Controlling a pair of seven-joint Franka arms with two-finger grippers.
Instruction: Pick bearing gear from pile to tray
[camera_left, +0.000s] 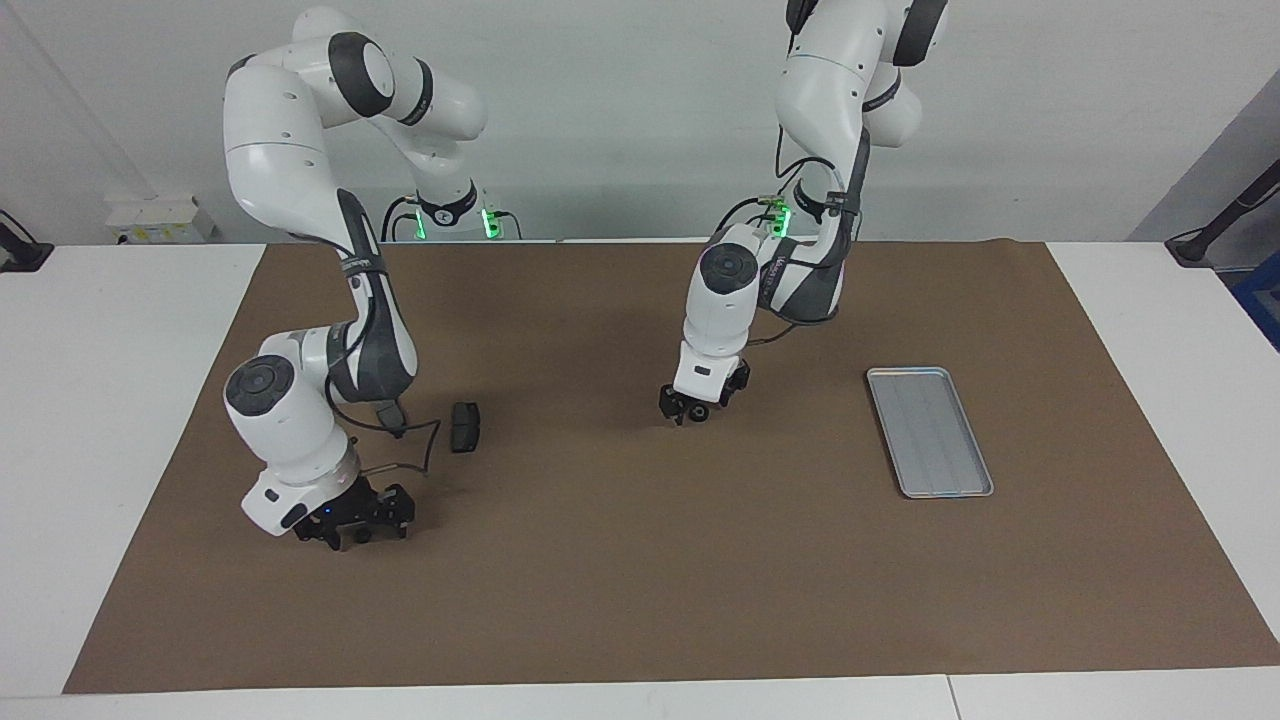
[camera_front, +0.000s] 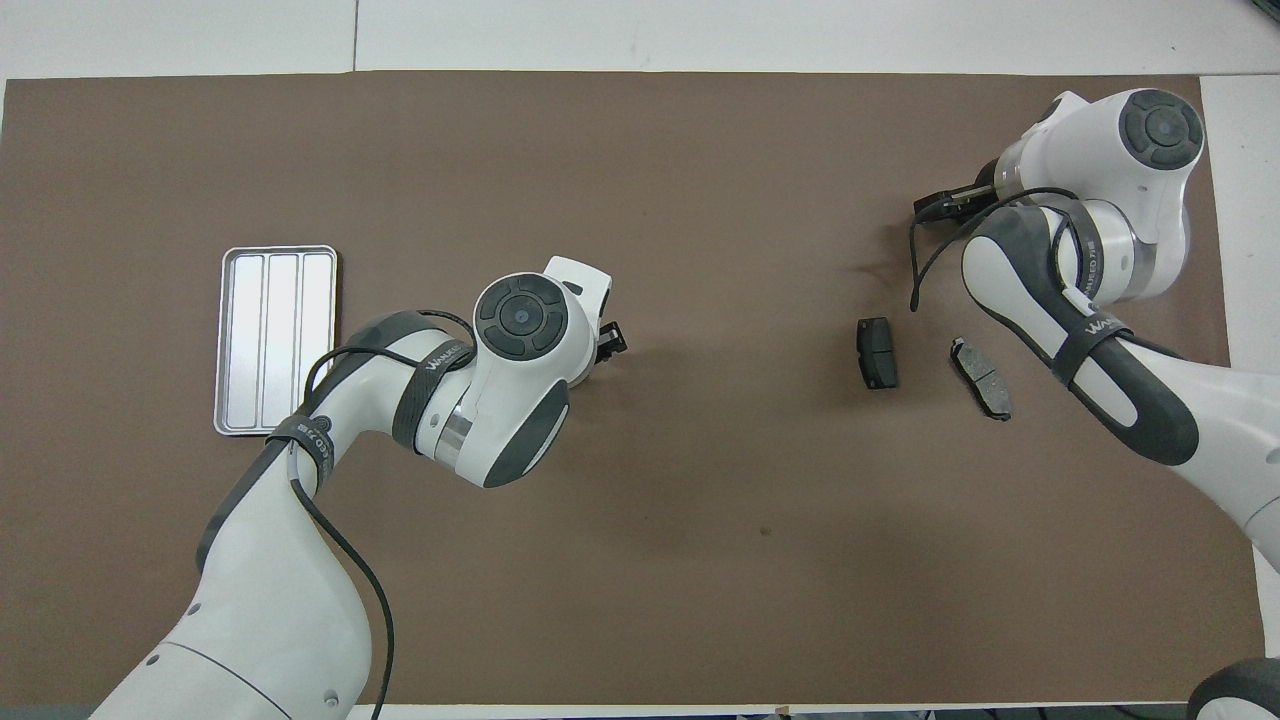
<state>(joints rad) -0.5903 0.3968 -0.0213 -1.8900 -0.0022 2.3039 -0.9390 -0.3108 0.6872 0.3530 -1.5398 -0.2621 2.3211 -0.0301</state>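
A small black ring, a bearing gear (camera_left: 700, 411), lies mid-mat, and my left gripper (camera_left: 697, 408) is down on the mat right at it; in the overhead view the left gripper (camera_front: 608, 340) and arm hide it. My right gripper (camera_left: 358, 522) stands open and low at the right arm's end, straddling a second black ring (camera_left: 360, 536). From overhead only the right gripper's tip (camera_front: 940, 205) shows. Two dark grey pads (camera_front: 877, 352) (camera_front: 982, 378) of the pile lie nearer the robots than that ring. The silver tray (camera_left: 930, 430) (camera_front: 275, 340) sits bare toward the left arm's end.
A brown mat (camera_left: 620, 580) covers most of the white table. One pad (camera_left: 465, 426) lies beside the right arm's forearm, whose loose black cable (camera_left: 425, 445) hangs close to it. Wide bare mat lies between the left gripper and the tray.
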